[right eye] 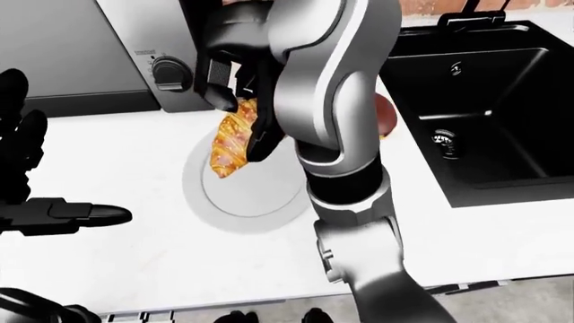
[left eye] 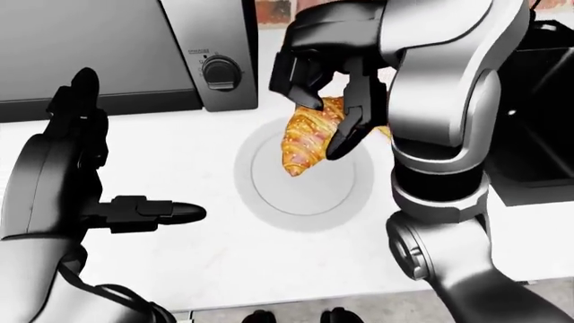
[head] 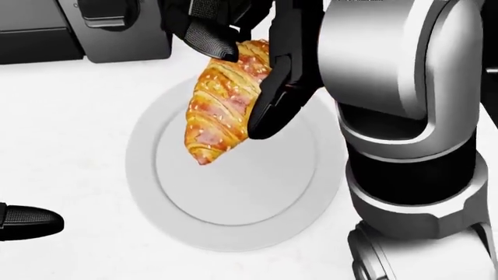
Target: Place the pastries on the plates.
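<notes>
A golden croissant (head: 222, 102) hangs tip-down over the white plate (head: 156, 192) in the head view, its lower end above the plate's upper left part. My right hand (head: 249, 76) is shut on it, black fingers (head: 276, 99) pinching its upper half from both sides. Whether the tip touches the plate I cannot tell. My left hand (left eye: 108, 195) is open at the left of the left-eye view, off the plate, one finger (left eye: 170, 213) pointing toward it.
A grey oven-like appliance with a knob (left eye: 221, 70) stands along the top of the white counter (left eye: 224, 262). A black sink (right eye: 484, 114) lies at the right. A reddish round thing (right eye: 385, 114) peeks out behind my right arm.
</notes>
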Motion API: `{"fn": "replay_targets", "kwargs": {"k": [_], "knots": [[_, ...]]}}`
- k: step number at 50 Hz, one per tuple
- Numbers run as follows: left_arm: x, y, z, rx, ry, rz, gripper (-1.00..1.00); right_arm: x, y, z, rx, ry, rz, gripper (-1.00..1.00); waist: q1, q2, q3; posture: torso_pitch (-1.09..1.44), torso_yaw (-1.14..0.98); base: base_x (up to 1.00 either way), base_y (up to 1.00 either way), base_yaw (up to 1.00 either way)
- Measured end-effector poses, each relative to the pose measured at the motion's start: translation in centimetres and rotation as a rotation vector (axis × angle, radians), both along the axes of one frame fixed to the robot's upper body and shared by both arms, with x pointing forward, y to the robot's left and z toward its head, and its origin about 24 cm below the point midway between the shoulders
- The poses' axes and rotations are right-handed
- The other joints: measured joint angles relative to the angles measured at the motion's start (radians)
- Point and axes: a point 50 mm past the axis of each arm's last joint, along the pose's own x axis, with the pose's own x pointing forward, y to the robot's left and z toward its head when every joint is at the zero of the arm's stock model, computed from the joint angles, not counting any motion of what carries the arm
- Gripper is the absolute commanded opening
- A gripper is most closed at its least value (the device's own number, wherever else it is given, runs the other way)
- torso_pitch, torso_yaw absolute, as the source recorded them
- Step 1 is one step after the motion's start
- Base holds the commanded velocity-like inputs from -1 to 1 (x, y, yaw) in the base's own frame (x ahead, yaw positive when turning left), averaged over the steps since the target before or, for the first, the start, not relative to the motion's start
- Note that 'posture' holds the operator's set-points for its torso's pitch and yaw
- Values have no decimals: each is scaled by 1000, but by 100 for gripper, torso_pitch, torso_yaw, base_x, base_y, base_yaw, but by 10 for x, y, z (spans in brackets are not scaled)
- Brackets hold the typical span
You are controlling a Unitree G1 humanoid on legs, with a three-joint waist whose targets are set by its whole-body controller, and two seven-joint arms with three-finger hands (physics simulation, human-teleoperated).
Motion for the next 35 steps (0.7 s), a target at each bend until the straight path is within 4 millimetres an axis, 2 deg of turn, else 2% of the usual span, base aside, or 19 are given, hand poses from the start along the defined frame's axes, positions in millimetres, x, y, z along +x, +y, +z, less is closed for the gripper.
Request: {"fn": "replay_targets", "kwargs": {"k": [7, 10, 17, 20, 21, 22, 31, 35], "knots": [[-1, 0, -1, 1, 0, 3, 100, -1, 2, -5, 2, 13, 10, -100, 1, 1, -2, 23, 0, 0, 0, 0], [-1, 1, -1, 1, 0, 6, 100, 0, 1, -7, -4, 23, 8, -87, 1, 1, -3, 23, 0, 0, 0, 0], [-1, 2, -1, 2, 0, 11, 100, -1, -2, -16, -24, 35, -10, -76, 2, 2, -4, 23, 0, 0, 0, 0], [-1, 1, -1, 4, 1, 8, 100, -1, -2, -16, -26, 42, -9, -65, 2, 1, -3, 23, 0, 0, 0, 0], [-1, 1, -1, 5, 2, 7, 100, -1, -1, -16, -25, 43, -8, -55, 2, 1, -3, 23, 0, 0, 0, 0], [-1, 1, -1, 5, 3, 5, 100, -2, -1, -16, -22, 44, -6, -53, 2, 1, -2, 23, 0, 0, 0, 0], [0, 2, 1, 4, 4, 5, 100, -2, 1, -18, -20, 54, 0, 4, 0, -4, 1, 23, 0, 0, 0, 0], [-1, 2, 0, 4, 3, 7, 100, -1, 1, -18, -19, 56, 0, 20, -1, -3, -1, 23, 0, 0, 0, 0]]}}
